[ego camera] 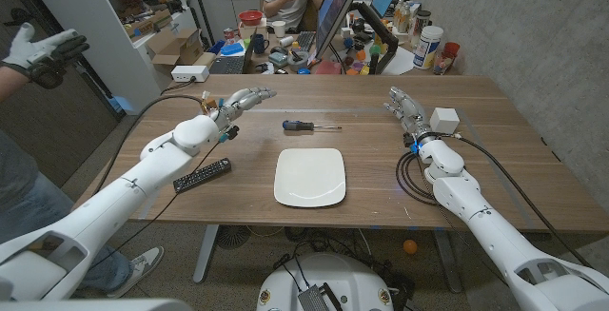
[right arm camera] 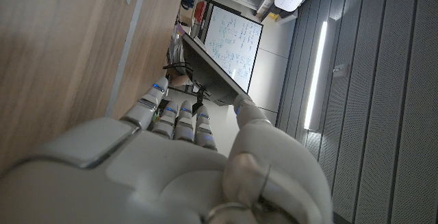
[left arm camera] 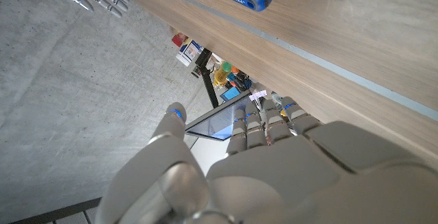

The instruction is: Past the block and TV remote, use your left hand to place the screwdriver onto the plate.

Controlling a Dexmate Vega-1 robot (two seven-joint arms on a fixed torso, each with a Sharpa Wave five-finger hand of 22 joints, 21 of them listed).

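On the left of the head view we see the TV remote [ego camera: 202, 175] lying on the wooden table [ego camera: 495, 159] beside our left forearm. Our left hand [ego camera: 243, 100] is above the table, fingers spread and holding nothing. Just right of it lies the screwdriver [ego camera: 306, 125], blue and black handle toward that hand, behind the white plate [ego camera: 310, 177]. Our right hand [ego camera: 404, 106] is open too, next to a white block [ego camera: 444, 120].

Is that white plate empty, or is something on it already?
Empty. The plate shows bare white in the head view; the screwdriver lies on the table beyond it, apart from the left hand.
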